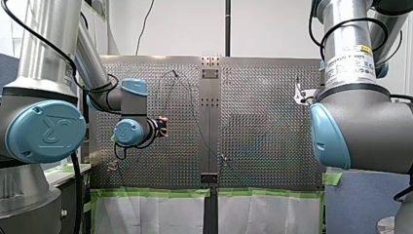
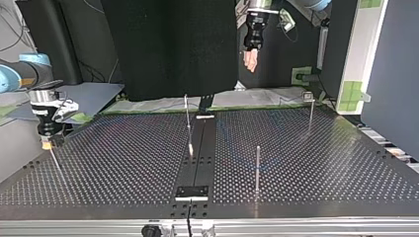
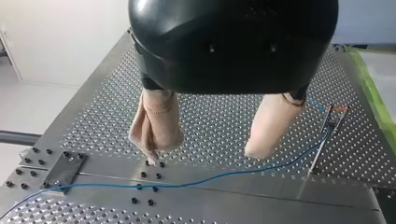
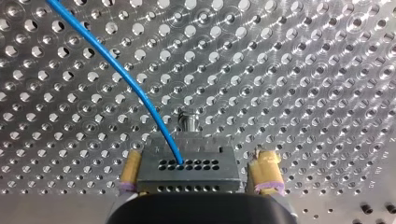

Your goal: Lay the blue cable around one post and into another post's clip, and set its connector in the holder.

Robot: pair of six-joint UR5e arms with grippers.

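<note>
Broadly, the table (image 2: 321, 163) leaves me good room. In the top view its middle and 3 o'clock side lie open, and the near rail runs along 6 o'clock.

Two arms show. My right arm (image 2: 20, 74) reaches in low at 9 o'clock, hard by the table's edge. My left arm (image 1: 44, 126) holds its gripper high at 1 o'clock in the top view, over the far edge and well apart from the surface.

The left gripper (image 3: 203, 155) has its beige pads spread wide with nothing between them. The right gripper (image 4: 198, 156) has its yellow pads open on either side of the connector (image 4: 187, 172).

I count three posts in the top view. From the table's middle they stand at 4 o'clock (image 2: 257, 168), 2 o'clock (image 2: 310, 116) and 12 o'clock (image 2: 187, 116).

The single cable (image 3: 177, 185) is thin and bright blue. In the left wrist view it lies on the table in a long shallow curve under the gripper, then rises to a clip (image 3: 332, 116) at the gripper's 3 o'clock. In the right wrist view it arcs in from 11 o'clock and ends in one hole of the grey connector, which has two rows of holes.
</note>
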